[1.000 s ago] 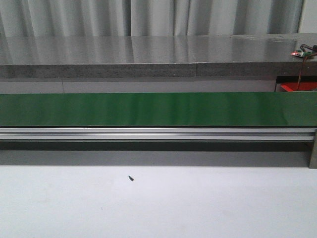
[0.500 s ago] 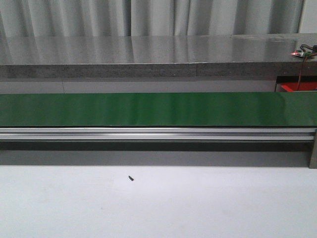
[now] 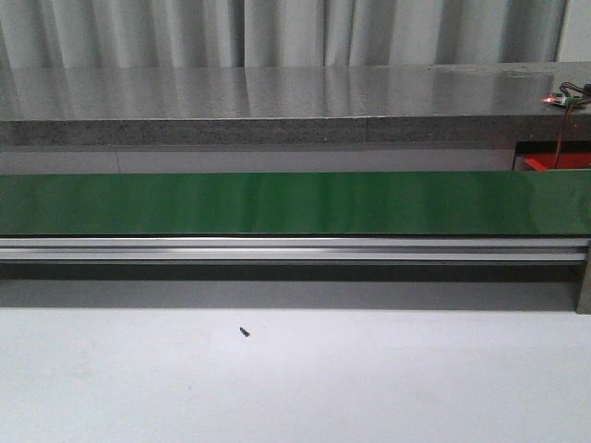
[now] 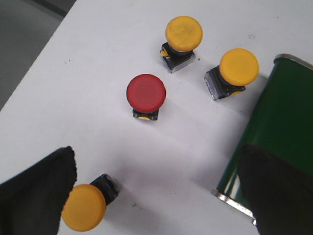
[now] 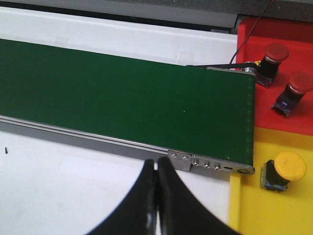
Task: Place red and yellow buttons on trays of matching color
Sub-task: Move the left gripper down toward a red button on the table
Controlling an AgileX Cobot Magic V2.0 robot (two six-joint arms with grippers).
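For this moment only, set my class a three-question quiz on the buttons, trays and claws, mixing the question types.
1. True or false: the right claw is shut and holds nothing.
2. How many buttons lie on the red tray? A) none B) two C) four
3. Fill in: below the open left claw, beside three yellow buttons, stands one ___ button.

Key: 1 true; 2 B; 3 red.

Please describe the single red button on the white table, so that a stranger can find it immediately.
Start at the end of the green conveyor belt in the left wrist view. On the white table beside it stand four push buttons. The red button stands in the middle of them; the other three have yellow caps.
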